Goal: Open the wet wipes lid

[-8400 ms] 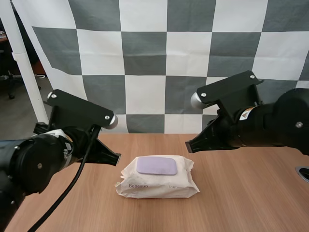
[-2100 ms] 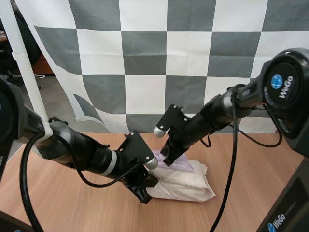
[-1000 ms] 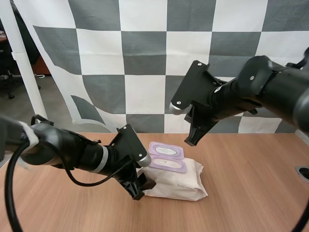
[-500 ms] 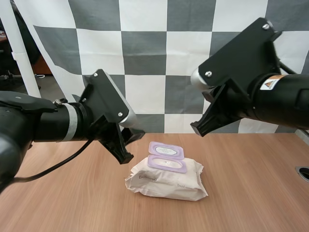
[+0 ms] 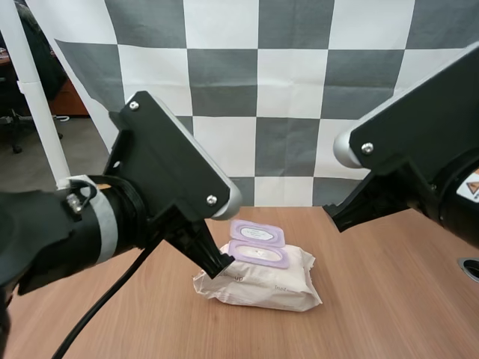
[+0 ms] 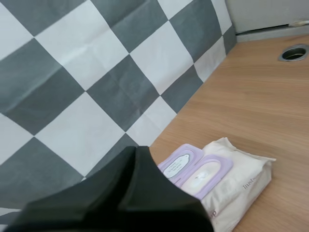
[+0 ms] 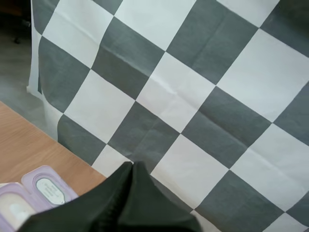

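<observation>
Both grippers: closed tight on nothing.
Left gripper (image 5: 217,267): I see the arm slanting down, tip aimed at the left end of the wet wipes pack (image 5: 263,284).
Right gripper (image 5: 334,219): arm raised off to the pack's right, well apart.
Wet wipes pack: flat on the table (image 5: 389,299), lid (image 5: 258,233) flipped open toward the far side.

A bare wooden table (image 5: 389,314) of light brown grain has a round metal-rimmed hole (image 5: 471,268) set into it at its right edge.
</observation>
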Robot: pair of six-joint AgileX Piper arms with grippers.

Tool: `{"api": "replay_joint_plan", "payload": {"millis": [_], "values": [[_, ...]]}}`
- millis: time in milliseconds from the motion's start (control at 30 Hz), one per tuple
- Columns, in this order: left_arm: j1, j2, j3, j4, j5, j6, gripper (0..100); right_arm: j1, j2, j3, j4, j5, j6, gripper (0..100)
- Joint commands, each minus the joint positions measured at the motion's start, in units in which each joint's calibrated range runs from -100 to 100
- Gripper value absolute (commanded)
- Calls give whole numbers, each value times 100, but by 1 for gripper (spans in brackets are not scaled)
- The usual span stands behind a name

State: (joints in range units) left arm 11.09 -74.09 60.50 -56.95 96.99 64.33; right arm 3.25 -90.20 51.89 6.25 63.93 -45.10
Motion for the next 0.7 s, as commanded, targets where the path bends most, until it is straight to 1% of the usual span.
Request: {"api": "replay_joint_plan", "payload": {"millis": [0,33,67,167,233,333,367,400,467,533,667], "values": [[-733,-1031,10,1600,-2513,-1326,0,-125,-690,749,-27,-730,159,0],[-836,-1157,46,1902,-2992,-1591,0,-157,-827,855,-27,-955,220,0],[-906,-1283,104,2199,-3416,-1807,0,-176,-964,1012,-27,-1250,308,0],[-1025,-1603,576,3028,-4911,-2382,0,-204,-980,1382,-44,-1986,373,0],[-1026,-1736,1180,3354,-6292,-2888,0,-254,-980,1642,-100,-2304,463,0],[-1009,-1886,2127,3405,-8461,-3885,0,-319,-980,2006,-161,-2659,525,0],[-993,-1963,2422,3405,-9072,-4267,0,-336,-980,2125,-151,-2730,682,0],[-970,-2029,2690,3405,-9458,-4478,0,-357,-980,2243,-151,-2792,880,0],[-905,-2186,3106,3379,-10050,-4657,0,-420,-980,2522,-151,-3082,1259,0],[-843,-2307,3362,3324,-10117,-4680,0,-509,-980,2833,-190,-3553,1493,0],[-836,-2515,3826,3324,-10072,-4680,0,-714,-980,3643,-178,-4720,1606,0]]}}
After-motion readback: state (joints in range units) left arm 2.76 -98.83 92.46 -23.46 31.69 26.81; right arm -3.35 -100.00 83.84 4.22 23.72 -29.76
